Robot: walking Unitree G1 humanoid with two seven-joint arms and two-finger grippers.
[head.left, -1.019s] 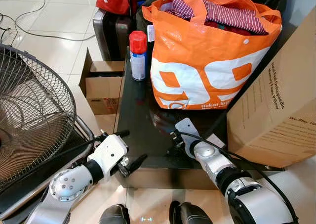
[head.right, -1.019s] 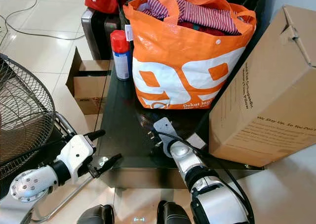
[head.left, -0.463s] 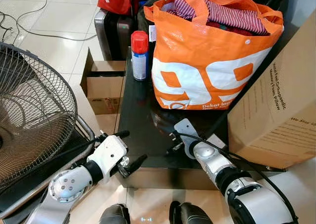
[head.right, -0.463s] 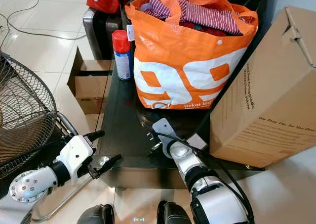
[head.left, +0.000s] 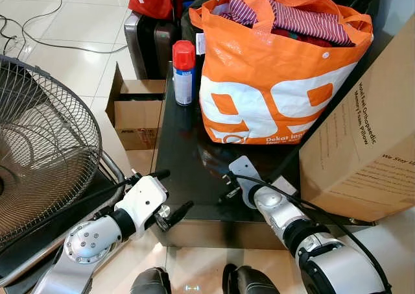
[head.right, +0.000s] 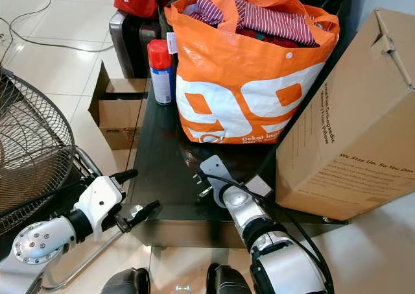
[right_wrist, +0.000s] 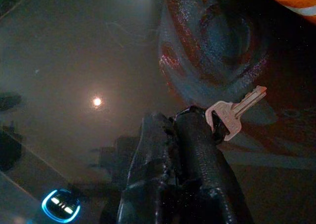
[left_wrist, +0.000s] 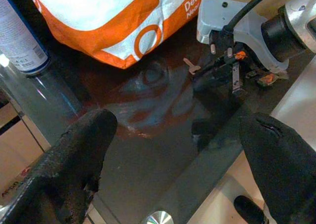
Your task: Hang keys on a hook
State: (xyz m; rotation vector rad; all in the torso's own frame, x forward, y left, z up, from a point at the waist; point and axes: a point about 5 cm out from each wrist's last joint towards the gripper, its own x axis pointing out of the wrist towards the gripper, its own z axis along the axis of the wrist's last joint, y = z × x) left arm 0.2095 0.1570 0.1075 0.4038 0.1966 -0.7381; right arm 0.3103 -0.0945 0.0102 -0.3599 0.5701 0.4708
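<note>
Black glass table [head.left: 188, 171]: right hand [right_wrist: 190, 122] pinched on key [right_wrist: 232, 112]; left hand [head.left: 170, 196] wide open, empty.

Both eye views look steeply down from the head onto the black glass table [head.left: 188, 158]. Each wrist view sits close above that glass, sharing the orange bag [left_wrist: 123, 21].

Key [right_wrist: 232, 112] head in view (beside right fingertips [right_wrist: 197, 150]).
</note>
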